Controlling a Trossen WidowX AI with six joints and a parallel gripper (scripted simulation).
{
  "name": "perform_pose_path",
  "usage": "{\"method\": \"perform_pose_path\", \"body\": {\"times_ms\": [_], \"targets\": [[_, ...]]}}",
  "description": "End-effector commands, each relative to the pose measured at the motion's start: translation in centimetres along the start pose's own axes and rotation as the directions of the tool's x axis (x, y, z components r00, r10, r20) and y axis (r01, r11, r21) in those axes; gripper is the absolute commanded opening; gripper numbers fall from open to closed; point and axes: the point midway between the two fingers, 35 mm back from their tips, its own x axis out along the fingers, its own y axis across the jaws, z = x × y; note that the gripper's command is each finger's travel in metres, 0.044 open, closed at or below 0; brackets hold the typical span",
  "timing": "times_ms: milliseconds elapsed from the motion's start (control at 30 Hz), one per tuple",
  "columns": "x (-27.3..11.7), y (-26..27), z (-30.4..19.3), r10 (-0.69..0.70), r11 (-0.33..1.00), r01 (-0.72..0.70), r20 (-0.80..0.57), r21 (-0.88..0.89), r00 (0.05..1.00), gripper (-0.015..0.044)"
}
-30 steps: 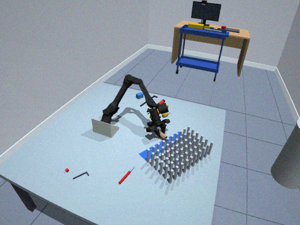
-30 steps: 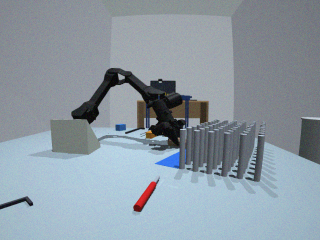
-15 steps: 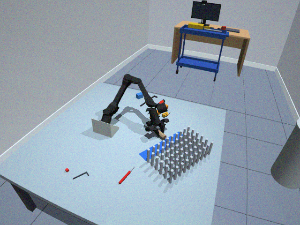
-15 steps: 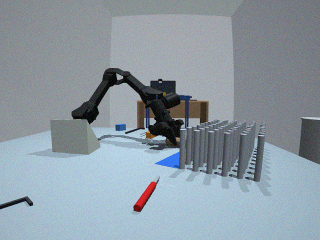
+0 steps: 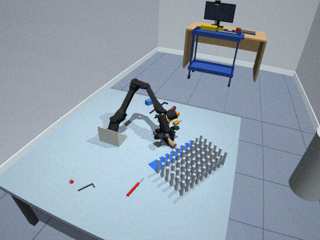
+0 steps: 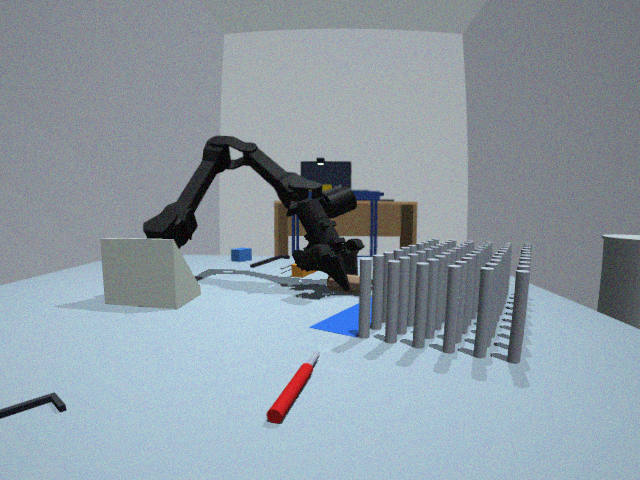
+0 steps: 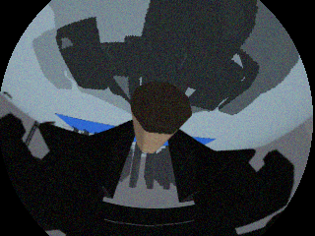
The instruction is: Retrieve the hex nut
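— Where's the top view?
— High over the desk's (image 5: pixel 111 206) (image 6: pixel 180 439) near edge, angled down across it.
— And exterior?
— Low, close above the desk; both share the metal spacers (image 5: pixel 182 188) (image 6: pixel 421 304).
— Wrist?
— Close behind the gripper (image 5: pixel 171 140) (image 6: pixel 351 284) (image 7: pixel 155 130), facing past its fingers.

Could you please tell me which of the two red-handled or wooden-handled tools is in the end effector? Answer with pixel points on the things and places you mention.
The wooden-handled one (image 5: pixel 171 142) (image 7: pixel 150 140); the red-handled one (image 5: pixel 133 189) (image 6: pixel 291 391) lies on the table.
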Motion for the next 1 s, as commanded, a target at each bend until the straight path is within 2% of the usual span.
{"method": "perform_pose_path", "body": {"times_ms": [0, 967], "targets": [[-0.2, 0.0, 0.2, 0.002, 1.0, -0.002, -0.005, 0.006, 1.0, 0.0], [-1.2, 0.1, 1.8, 0.003, 1.0, -0.003, -0.004, 0.008, 1.0, 0.0]]}}
